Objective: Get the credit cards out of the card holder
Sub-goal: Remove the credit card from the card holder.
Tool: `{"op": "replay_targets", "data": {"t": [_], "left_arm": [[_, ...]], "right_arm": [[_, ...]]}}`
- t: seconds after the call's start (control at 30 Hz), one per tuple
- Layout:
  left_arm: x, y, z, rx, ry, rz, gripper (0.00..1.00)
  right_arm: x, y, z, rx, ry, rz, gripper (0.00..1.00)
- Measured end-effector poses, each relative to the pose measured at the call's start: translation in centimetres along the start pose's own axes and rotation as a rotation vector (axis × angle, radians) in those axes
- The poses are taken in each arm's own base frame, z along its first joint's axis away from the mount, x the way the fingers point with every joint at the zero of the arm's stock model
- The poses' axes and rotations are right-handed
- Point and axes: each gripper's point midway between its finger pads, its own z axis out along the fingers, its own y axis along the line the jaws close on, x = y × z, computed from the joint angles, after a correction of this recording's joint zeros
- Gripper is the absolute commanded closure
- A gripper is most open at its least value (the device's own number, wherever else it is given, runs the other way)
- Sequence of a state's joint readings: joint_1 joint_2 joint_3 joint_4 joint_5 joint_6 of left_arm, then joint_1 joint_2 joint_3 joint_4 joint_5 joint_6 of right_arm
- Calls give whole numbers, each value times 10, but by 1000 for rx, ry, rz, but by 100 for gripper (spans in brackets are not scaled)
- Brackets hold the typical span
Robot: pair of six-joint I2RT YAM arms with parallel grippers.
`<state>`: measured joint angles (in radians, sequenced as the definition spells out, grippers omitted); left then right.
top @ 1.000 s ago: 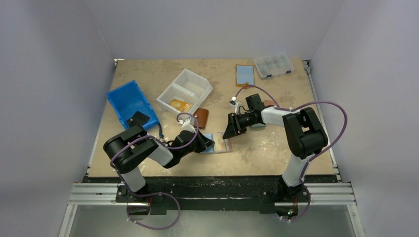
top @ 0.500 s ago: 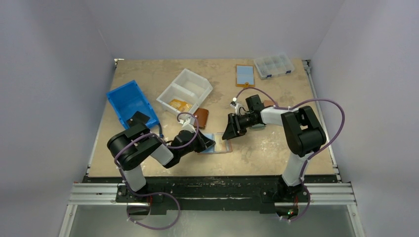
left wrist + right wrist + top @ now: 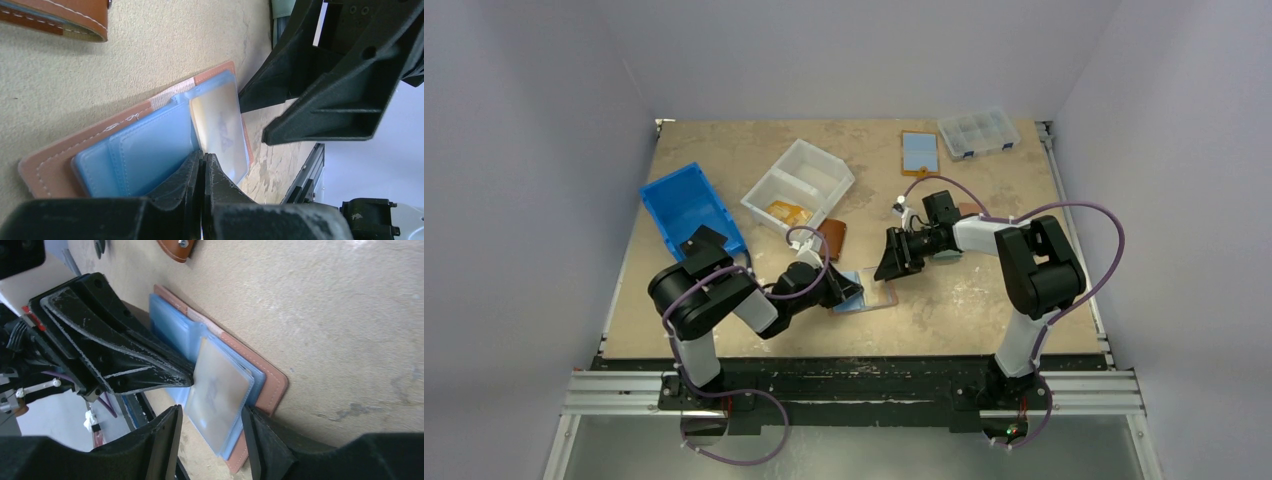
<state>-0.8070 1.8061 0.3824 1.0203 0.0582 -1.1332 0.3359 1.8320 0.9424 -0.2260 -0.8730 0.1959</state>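
Roughly at the start of the first extraction, by my reading. The card holder (image 3: 47, 167) lies open on the desk (image 3: 150, 55) near the centre of the top view. One credit card (image 3: 220, 125), pale and glossy, sits over the holder's right-hand panel in the left wrist view. It is tilted up off the blue pockets (image 3: 145, 150) but not clear of them.

The left gripper (image 3: 202, 167) has its jaws closed to a thin slit at that card's lower left corner and looks to be pinching its edge. The right gripper (image 3: 211, 415) is spread wide, with a finger on each side of the card's near end in the right wrist view, holding nothing.

So one card is started, not out. It has yet to be drawn free and laid on the desk. Whether the blue pockets hold further cards I cannot tell.
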Motion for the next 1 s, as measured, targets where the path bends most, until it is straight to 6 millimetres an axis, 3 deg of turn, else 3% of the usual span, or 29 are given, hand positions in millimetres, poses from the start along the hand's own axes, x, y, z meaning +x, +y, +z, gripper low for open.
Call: {"op": "replay_targets", "data": {"t": [0.2, 0.4, 0.6, 0.77, 1.0], "left_arm": [[2, -2, 2, 10, 14, 0, 100], [4, -3, 3, 15, 26, 0, 98], [5, -4, 2, 16, 30, -1, 73], [3, -12, -3, 38, 34, 2, 51], [1, -21, -12, 65, 32, 4, 34]], "right_arm": [[-2, -1, 0, 0, -8, -8, 64], [0, 12, 0, -70, 5, -19, 76], [1, 16, 0, -92, 11, -27, 91], [1, 15, 0, -88, 10, -28, 87], [2, 17, 0, -101, 12, -36, 73]]}}
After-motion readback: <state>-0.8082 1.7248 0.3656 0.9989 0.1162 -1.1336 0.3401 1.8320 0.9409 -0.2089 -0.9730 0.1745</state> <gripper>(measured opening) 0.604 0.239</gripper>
